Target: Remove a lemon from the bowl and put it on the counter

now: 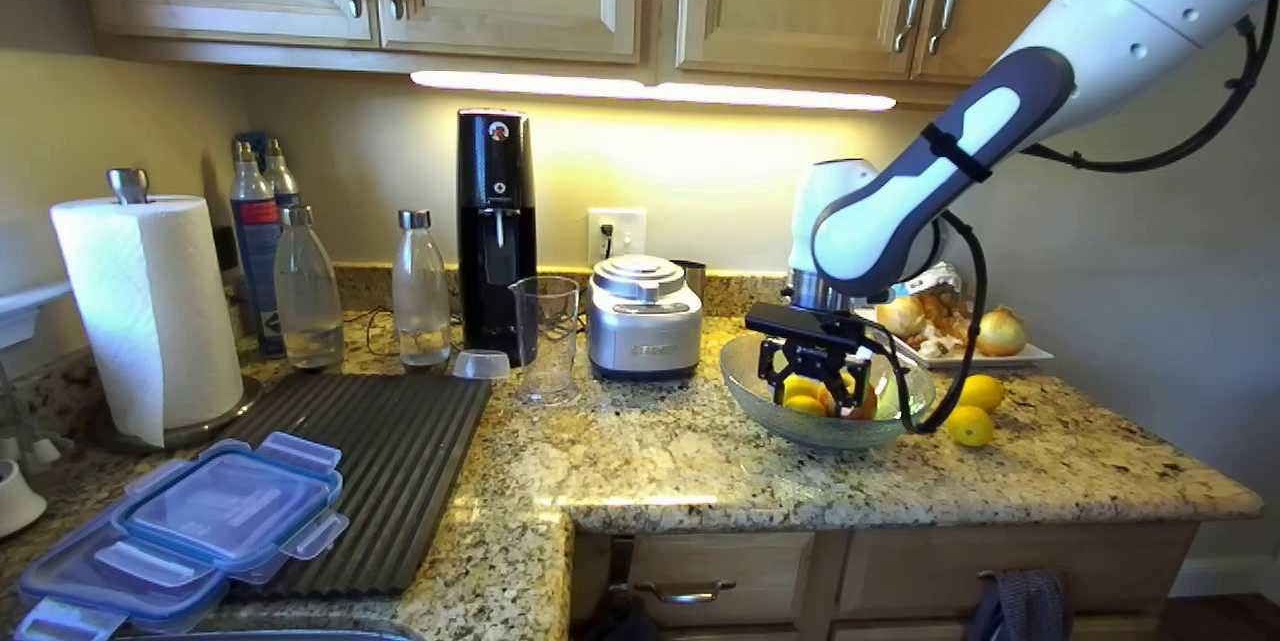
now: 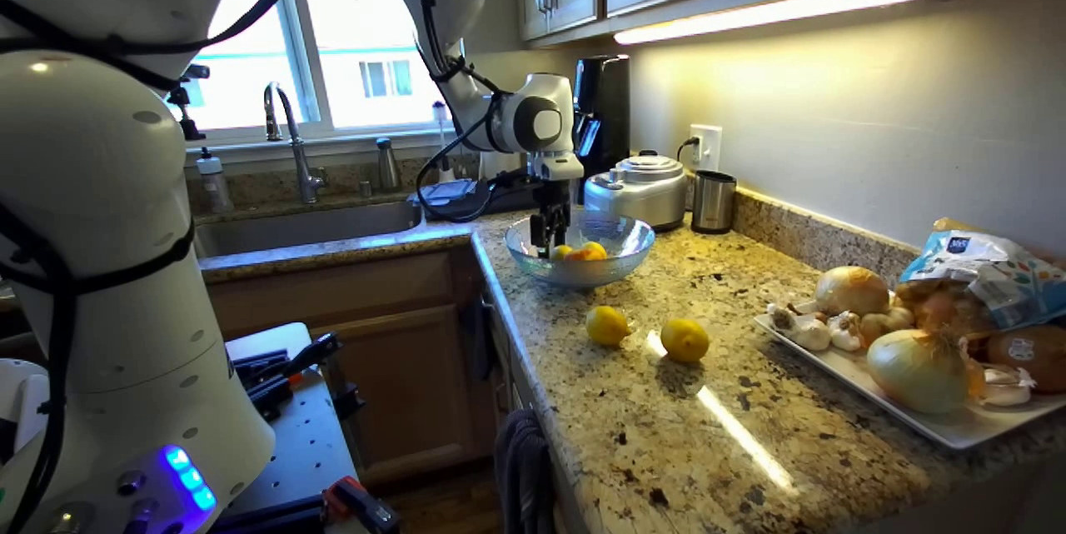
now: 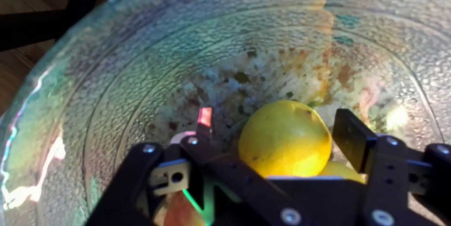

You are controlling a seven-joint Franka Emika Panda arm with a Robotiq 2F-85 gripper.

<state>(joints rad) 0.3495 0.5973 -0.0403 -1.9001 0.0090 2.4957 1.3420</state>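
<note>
The clear glass bowl (image 1: 830, 435) stands on the granite counter (image 1: 680, 471); it also shows in an exterior view (image 2: 583, 271). My gripper (image 1: 815, 393) points down inside the bowl and is open. In the wrist view, a yellow lemon (image 3: 285, 138) sits between the spread fingers of my gripper (image 3: 275, 122). There is a gap on the left finger's side, and the right finger is close to the lemon. A second yellow fruit (image 3: 340, 171) is partly hidden behind it. A reddish fruit (image 3: 185, 210) shows beneath the left finger. Two lemons (image 2: 608, 326) (image 2: 684, 340) lie on the counter outside the bowl.
A white plate (image 2: 953, 432) with onions and garlic is at the wall. A silver food processor (image 1: 645, 331), a clear pitcher (image 1: 547, 346) and a black soda machine (image 1: 497, 231) stand beside the bowl. A steel cup (image 2: 714, 202) is at the backsplash. The counter's front edge is near the bowl.
</note>
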